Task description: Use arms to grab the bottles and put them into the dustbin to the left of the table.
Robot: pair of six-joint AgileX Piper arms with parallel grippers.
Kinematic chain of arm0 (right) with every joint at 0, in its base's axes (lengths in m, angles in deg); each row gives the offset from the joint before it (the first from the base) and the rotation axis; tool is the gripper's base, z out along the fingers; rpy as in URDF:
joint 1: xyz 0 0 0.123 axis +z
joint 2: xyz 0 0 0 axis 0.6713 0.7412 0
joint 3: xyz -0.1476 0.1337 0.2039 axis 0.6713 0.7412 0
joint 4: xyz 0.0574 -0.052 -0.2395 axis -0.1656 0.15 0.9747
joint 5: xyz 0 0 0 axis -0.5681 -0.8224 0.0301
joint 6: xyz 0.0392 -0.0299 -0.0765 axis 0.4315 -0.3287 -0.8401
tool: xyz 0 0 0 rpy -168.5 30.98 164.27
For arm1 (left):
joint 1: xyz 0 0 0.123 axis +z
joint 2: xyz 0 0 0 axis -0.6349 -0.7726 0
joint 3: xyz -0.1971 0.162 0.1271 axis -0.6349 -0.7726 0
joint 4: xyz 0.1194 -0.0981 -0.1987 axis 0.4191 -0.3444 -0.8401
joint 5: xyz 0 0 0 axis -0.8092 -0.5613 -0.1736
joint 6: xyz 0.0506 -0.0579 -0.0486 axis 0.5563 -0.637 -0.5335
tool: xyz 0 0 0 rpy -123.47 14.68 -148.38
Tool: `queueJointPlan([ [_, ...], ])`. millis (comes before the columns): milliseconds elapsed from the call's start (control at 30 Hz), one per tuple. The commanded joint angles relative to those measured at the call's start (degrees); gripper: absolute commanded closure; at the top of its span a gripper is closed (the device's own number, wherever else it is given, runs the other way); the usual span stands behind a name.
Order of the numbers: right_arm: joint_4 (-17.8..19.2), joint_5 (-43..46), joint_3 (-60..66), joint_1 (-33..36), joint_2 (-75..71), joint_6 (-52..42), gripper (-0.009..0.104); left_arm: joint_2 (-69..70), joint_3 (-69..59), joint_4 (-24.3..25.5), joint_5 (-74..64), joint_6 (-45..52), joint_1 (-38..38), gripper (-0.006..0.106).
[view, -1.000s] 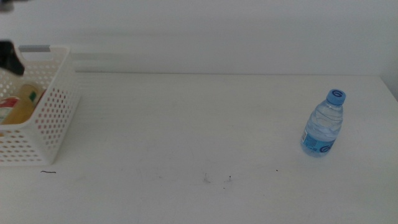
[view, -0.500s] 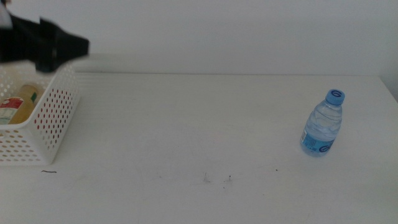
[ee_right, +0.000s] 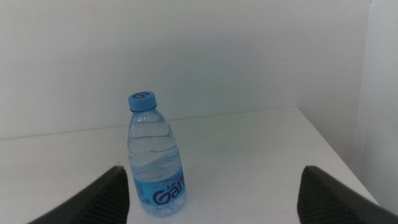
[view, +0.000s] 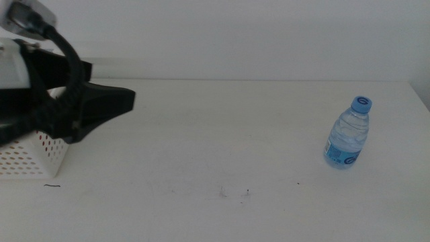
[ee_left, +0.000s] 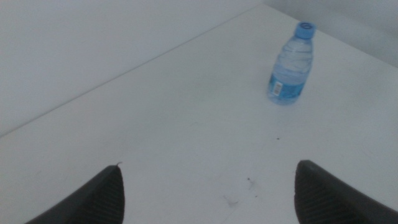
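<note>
We see only 1 bottle on the table (view: 201,134): the water bottle (view: 349,132) stands upright near the right edge, untouched. The left gripper (view: 111,102) hangs over the dustbin (view: 33,156) at the left edge, jaws spread and empty. The right gripper (ee_right: 214,193), also spread, faces the water bottle. We judge this bottle remains to be binned; the bin's contents are hidden.

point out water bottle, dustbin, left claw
water bottle (view: 348,134): middle view, on its clear body.
dustbin (view: 37,156): middle view, on its perforated front wall.
left claw (view: 124,101): middle view, at its tips.
</note>
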Motion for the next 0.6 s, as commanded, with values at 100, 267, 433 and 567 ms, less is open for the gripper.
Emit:
queueJointPlan([
  [100,0.3,0.6,0.2,-0.3,-0.2,-0.2,0.003,0.2,-0.3,0.7,3.1,-1.7,-4.1,0.007],
  [267,0.3,0.6,0.2,-0.3,-0.2,-0.2,0.003,0.2,-0.3,1.4,3.0,-1.7,-4.1,0.007],
  [433,0.3,0.6,0.2,-0.3,-0.2,-0.2,0.003,0.2,-0.3,2.8,3.0,-1.7,-4.1,0.007],
  [567,0.3,0.6,0.2,-0.3,-0.2,-0.2,0.003,0.2,-0.3,2.9,3.0,-1.7,-4.1,0.007],
])
